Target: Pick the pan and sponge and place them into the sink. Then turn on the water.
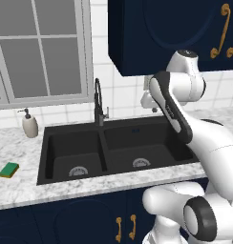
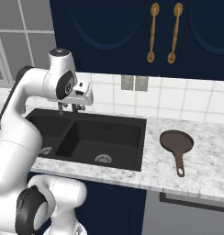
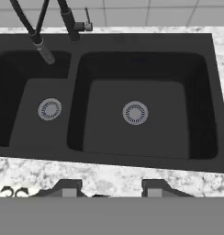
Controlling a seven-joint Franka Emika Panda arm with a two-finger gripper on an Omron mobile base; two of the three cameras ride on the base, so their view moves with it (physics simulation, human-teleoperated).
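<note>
The reddish-brown pan (image 2: 176, 140) lies on the marble counter right of the sink (image 2: 109, 133), its thin handle pointing toward the front edge. A green sponge (image 1: 9, 169) with a yellow underside rests on the counter left of the sink (image 1: 137, 138). The black double-basin sink (image 3: 205, 114) holds nothing, and both silver drains show. The black gooseneck faucet (image 1: 98, 102) stands behind the divider, and no water runs from the faucet (image 3: 68, 20). My gripper (image 2: 70, 109) hovers above the sink, pointing down. The gripper (image 3: 110, 188) is open with nothing between its fingers.
A cream soap dispenser (image 1: 29, 125) stands at the sink's back left corner. Dark blue wall cabinets (image 2: 132, 36) hang above the counter, close over the arm. A window (image 1: 39, 47) is in the back wall, left of the wall cabinets. Marble counter (image 2: 205, 156) stretches right of the pan.
</note>
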